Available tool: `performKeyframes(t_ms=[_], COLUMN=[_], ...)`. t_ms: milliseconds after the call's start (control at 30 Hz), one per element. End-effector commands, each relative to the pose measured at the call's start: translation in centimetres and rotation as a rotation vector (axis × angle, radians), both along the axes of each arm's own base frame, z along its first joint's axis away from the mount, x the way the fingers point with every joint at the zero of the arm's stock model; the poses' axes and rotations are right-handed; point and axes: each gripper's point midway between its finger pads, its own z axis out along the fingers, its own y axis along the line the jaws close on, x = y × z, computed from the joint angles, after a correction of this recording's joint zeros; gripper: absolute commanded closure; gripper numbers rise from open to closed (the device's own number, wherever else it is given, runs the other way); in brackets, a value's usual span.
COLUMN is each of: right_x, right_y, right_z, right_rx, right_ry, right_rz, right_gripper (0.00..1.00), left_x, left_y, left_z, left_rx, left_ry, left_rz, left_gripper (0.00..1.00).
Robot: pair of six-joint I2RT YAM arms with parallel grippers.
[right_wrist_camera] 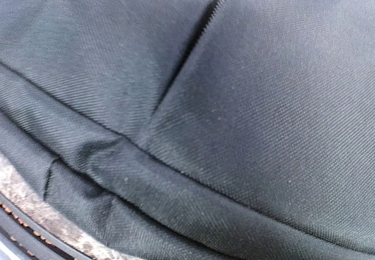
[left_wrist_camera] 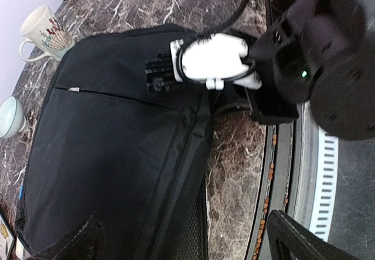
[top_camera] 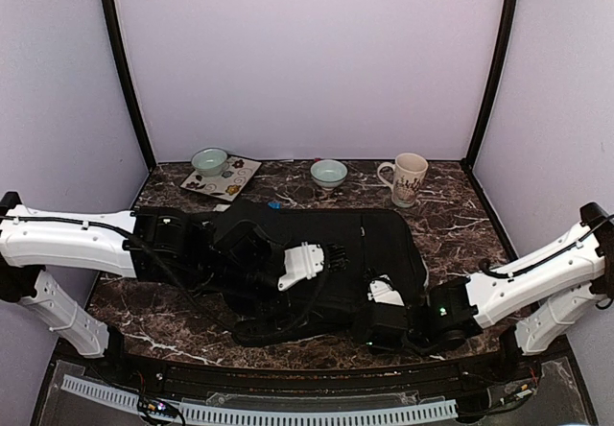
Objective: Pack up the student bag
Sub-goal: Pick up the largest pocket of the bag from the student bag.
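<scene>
Over on the left, the left arm [top_camera: 67, 239] reaches in low across the marble table [top_camera: 460, 224]. Behind it, at the far left, a patterned plate [top_camera: 240, 181] carries a pale green bowl [top_camera: 209, 161] on its far-left corner. The left gripper [left_wrist_camera: 187, 236] hangs over the left half of the student bag [top_camera: 379, 239], jaws spread wide with nothing between them. In its own wrist view a finger [left_wrist_camera: 79, 242] shows at each bottom corner, with black fabric between.

The student bag lies flat in the middle of the table (nothing else there comes close to its bulk), long side running left to right. A zipper line [left_wrist_camera: 117, 94] with a small silver pull [left_wrist_camera: 73, 89] crosses its top face. Beyond it, near the centre of the far edge, a second pale bowl [top_camera: 329, 172] stands apart from the bag.

Further right, the right gripper [left_wrist_camera: 157, 74] comes in over the bag's near-right part. Its jaws are closed together and its fingertips rest on the top fabric, though I cannot tell whether they pinch any cloth. Its wrist view shows only black weave with a crease, and a sliver of marble. A cream mug [top_camera: 408, 178] with a printed pattern stands upright just off the bag's far-right corner. The right arm [top_camera: 537, 272] slopes in from the right.
</scene>
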Motion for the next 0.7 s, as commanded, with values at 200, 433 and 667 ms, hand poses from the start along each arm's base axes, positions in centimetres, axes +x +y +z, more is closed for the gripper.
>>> performKeyframes(t_ms=[200,433,667], right_x=[-0.2,-1.1,-1.6], right_y=[2.9,3.6,5.5], right_z=[4.8,5.9,9.9], right_rx=[0.169,0.192,0.270], right_ry=[-0.089,-0.075,-0.109], right_rz=[0.106,0.187,0.286], right_gripper=[1.00,1.00,1.00], left_x=[0.4,2.9,4.5], left_y=[-0.3,-0.7,-0.6], left_z=[-4.9,-7.4,-9.6], left_rx=[0.166,0.222,0.248], left_ry=[0.014,-0.098,-0.179], left_rz=[-0.023,0.055,0.097], left_gripper=[0.01,0.01,0.07])
